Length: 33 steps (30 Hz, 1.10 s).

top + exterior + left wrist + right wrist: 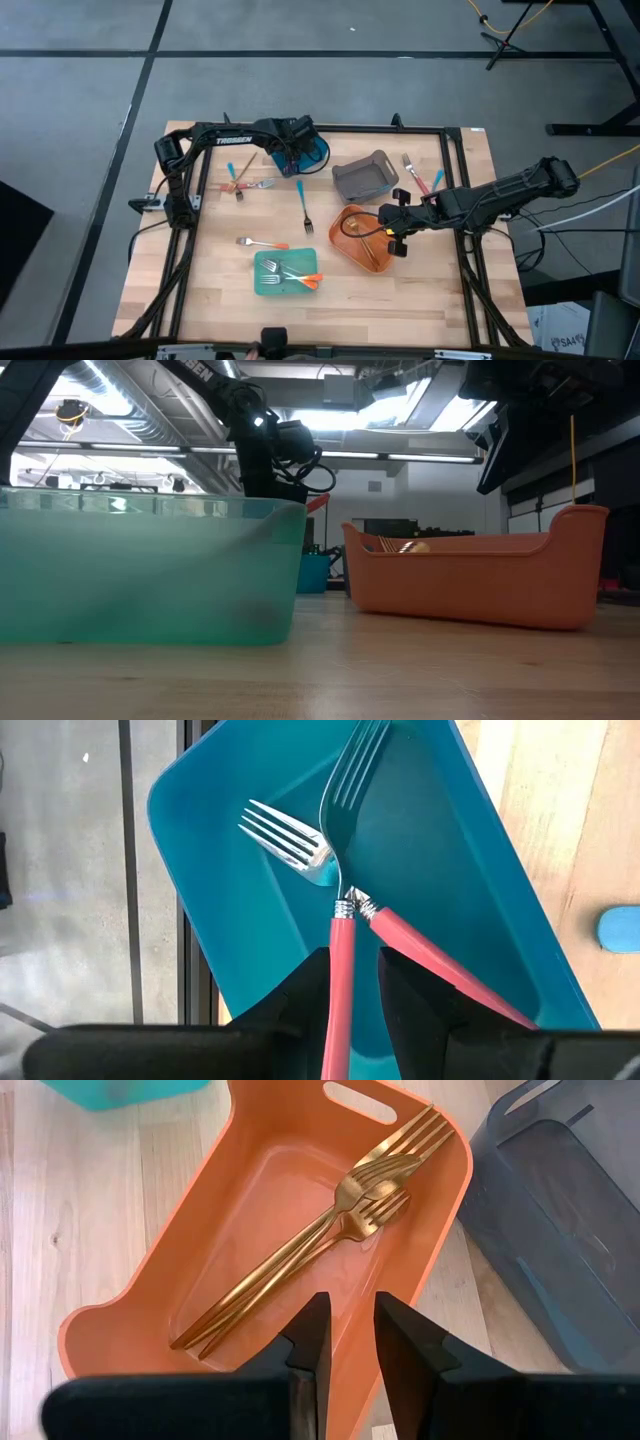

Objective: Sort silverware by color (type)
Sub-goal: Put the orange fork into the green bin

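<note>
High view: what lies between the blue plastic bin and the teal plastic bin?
One thin blue-handled, silver-tined fork lies there, touching neither the blue plastic bin nor the teal plastic bin; the high view shows it.

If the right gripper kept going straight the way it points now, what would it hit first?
Most likely the orange bin: the right gripper points down over its near rim, fingers slightly apart with nothing between them. The gold forks lie further inside, a bit off that line, though depth is hard to judge.

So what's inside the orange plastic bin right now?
Three all-gold forks lie overlapping in the orange plastic bin. The bin's near end is hidden behind the right hand.
</note>
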{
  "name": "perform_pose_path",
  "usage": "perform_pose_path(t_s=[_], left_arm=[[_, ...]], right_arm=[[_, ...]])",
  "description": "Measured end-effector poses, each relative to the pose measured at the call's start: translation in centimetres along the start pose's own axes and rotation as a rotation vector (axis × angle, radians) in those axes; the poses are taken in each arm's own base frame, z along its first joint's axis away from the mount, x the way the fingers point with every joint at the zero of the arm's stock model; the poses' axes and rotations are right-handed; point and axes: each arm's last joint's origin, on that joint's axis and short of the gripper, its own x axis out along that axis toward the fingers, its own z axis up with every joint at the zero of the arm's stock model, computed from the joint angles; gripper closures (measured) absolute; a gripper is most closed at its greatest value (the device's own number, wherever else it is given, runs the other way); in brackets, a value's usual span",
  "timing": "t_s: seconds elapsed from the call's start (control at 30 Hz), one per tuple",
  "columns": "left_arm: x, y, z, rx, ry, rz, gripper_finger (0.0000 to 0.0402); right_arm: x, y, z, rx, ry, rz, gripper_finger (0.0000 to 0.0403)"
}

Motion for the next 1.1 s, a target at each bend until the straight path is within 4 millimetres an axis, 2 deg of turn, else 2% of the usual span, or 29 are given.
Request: perform_pose_path(t_s=[0.1,0.23,0.5,0.7,0.93,1.1], left_arm=[[-0.6,-0.4,0.0,0.016,0.002,-0.004,0.0319],[-2.8,-0.9,0.1,0.035,-0.029,-0.006,0.0319],[-9.5,-2.5,-0.7,-0.038,-0.132,-0.032,0.0319],[-13.7,-3.9,-2.2,-0.189,-0.16,-0.073,0.0319],[-16.8,-6.0,-3.3,-0.265,-0.182,-0.18,0.0319],[-17.7,-8.3,-3.3,-0.259,-0.174,-0.285,0.0319]], right_arm=[[0.0,0.0,0.0,0.001,0.0,0.0,0.0333],[0.0,0.0,0.0,0.001,0.001,0.0,0.0333],[0.0,0.0,0.0,0.001,-0.002,0.0,0.0333],[0.0,0.0,0.2,0.004,-0.02,-0.004,0.0333],[0.1,0.0,0.3,0.006,-0.036,-0.015,0.0333],[0.1,0.1,0.3,0.007,-0.037,-0.014,0.0333]])
